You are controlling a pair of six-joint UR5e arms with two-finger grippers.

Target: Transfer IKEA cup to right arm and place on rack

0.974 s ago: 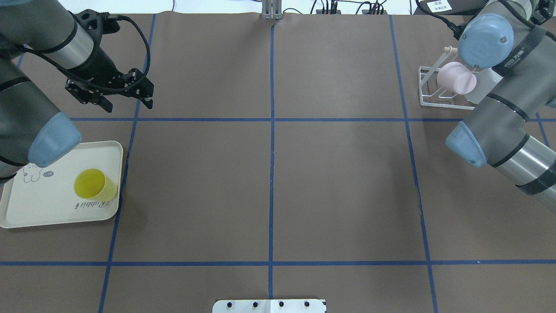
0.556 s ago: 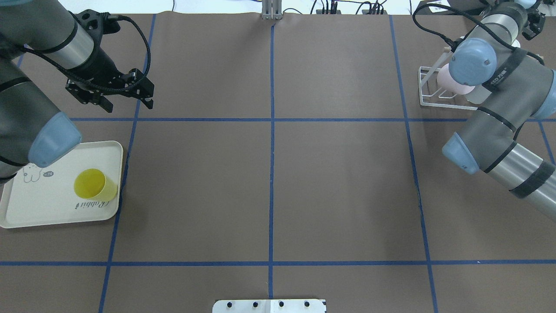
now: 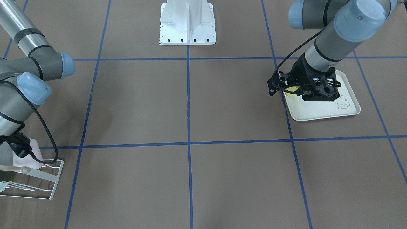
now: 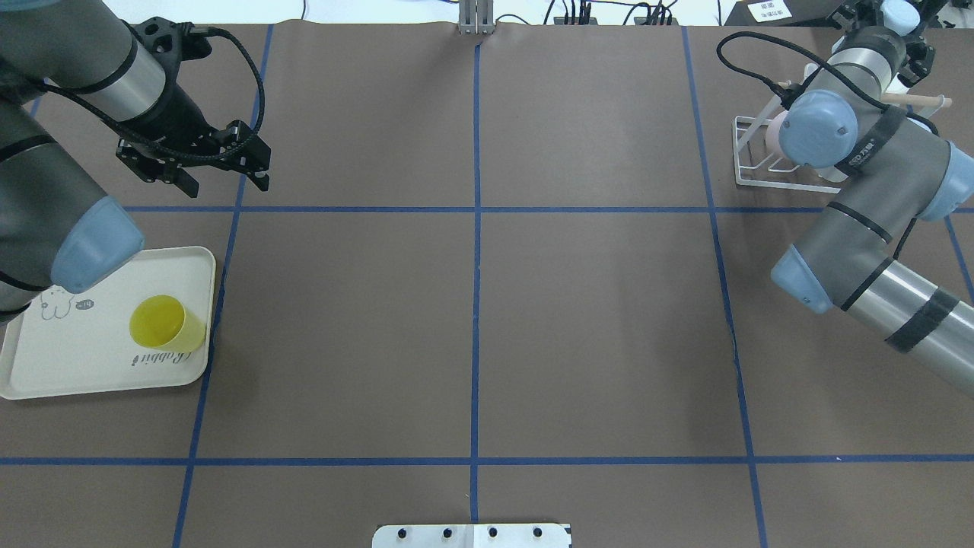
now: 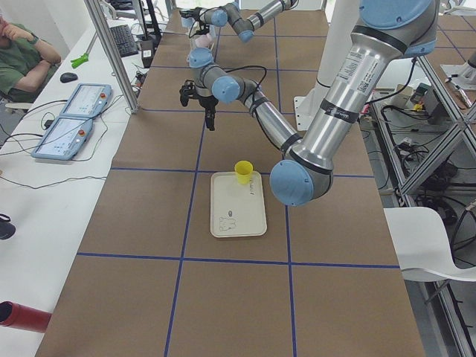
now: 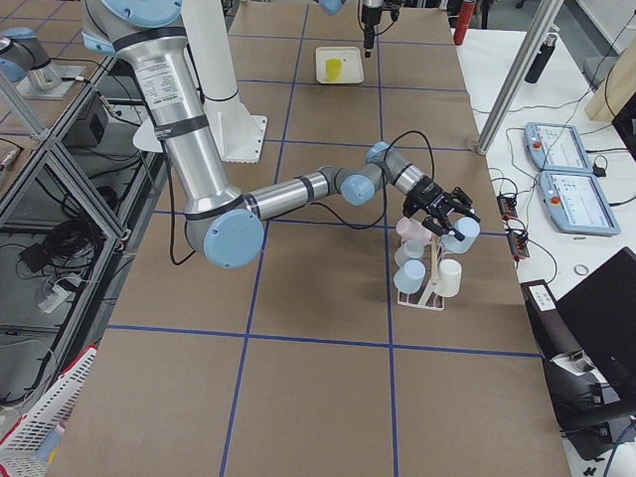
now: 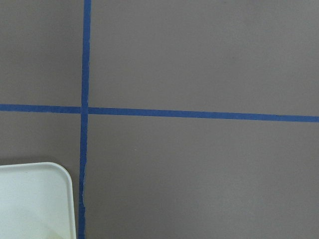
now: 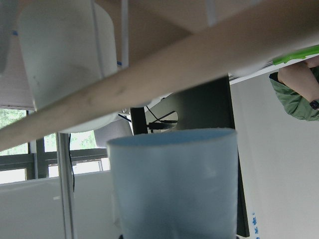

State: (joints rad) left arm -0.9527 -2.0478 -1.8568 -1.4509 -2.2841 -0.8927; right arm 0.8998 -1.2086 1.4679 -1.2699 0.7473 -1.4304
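Right pincer at the rack, closed on the blue cup.
Cup sits just beside the wooden dowel — probably lining up with a free prong. Left pincer gapes wide, empty, over the worktop beyond the tray — yellow cup stands there.

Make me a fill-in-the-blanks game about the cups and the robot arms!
1. The yellow cup stands on a cream ____ with a rabbit drawn on it.
2. The left gripper is open and holds ____.
3. The right gripper holds a blue cup near the white wire ____.

Missing words: tray; nothing; rack.
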